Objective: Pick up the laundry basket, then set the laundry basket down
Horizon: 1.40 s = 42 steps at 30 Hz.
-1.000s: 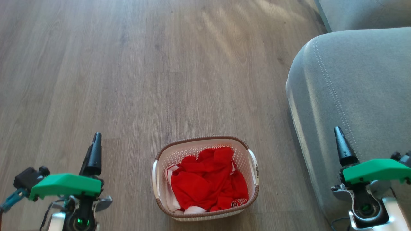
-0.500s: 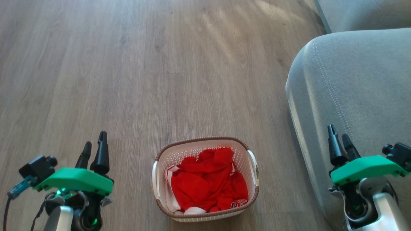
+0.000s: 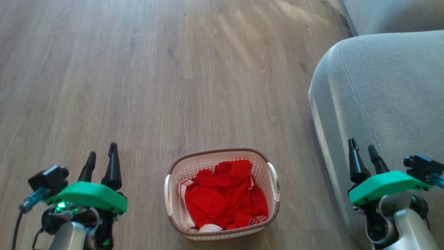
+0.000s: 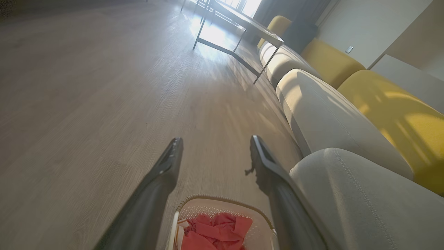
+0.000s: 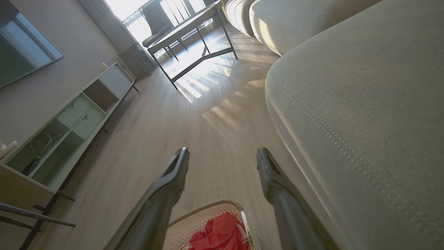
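Viewing from the head camera, we find the laundry basket (image 3: 218,151) standing on the wood floor (image 3: 138,69) between the left fingers (image 3: 112,166) and the right fingers (image 3: 354,163), well apart from both. Its far rim sits about level with the fingertips in that view, and the rest of it lies behind them, toward the wrists. A red garment (image 3: 225,198) lies inside it. Both pairs of fingers stand parted at a moderate gap and hold nothing. The right fingers show against the edge of the grey sofa (image 3: 381,86). In each wrist view the basket appears low, between the bases of that arm's fingers and untouched.
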Tool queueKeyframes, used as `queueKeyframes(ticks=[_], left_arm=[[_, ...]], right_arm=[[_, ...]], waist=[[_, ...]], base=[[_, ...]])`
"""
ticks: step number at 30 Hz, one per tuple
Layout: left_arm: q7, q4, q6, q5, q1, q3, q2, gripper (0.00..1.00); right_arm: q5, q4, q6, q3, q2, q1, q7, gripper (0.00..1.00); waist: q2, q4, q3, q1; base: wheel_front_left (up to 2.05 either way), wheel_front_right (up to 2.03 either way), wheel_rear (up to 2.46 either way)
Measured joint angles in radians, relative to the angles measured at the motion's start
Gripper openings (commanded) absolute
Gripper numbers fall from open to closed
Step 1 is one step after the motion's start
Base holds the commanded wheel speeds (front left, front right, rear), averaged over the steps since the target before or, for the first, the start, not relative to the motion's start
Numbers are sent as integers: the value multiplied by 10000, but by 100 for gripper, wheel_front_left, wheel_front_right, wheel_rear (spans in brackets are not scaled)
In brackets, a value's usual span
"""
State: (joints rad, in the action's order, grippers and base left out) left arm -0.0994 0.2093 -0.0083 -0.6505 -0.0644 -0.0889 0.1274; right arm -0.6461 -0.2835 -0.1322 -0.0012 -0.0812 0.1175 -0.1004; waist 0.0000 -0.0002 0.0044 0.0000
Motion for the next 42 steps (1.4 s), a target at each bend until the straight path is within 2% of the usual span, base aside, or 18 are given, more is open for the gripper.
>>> queueKeyframes(ticks=[18, 30, 42], left_arm=[[-428, 370, 73, 1269, -13, -159, 46, 100], [-587, 642, -527, 2153, -228, -527, 332, 100], [-882, 865, -612, 3143, -276, -786, 510, 100]], right_arm=[[1221, -552, 0, 67, -35, 368, -458, 100], [2000, -947, 0, 637, -299, 682, -838, 100], [3014, -1221, 0, 955, -533, 864, -1200, 100]], waist=[[0, -8, 36, 0], [0, 9, 69, 0], [0, 17, 95, 0]], base=[[0, 0, 0], [0, 0, 0], [0, 0, 0]])
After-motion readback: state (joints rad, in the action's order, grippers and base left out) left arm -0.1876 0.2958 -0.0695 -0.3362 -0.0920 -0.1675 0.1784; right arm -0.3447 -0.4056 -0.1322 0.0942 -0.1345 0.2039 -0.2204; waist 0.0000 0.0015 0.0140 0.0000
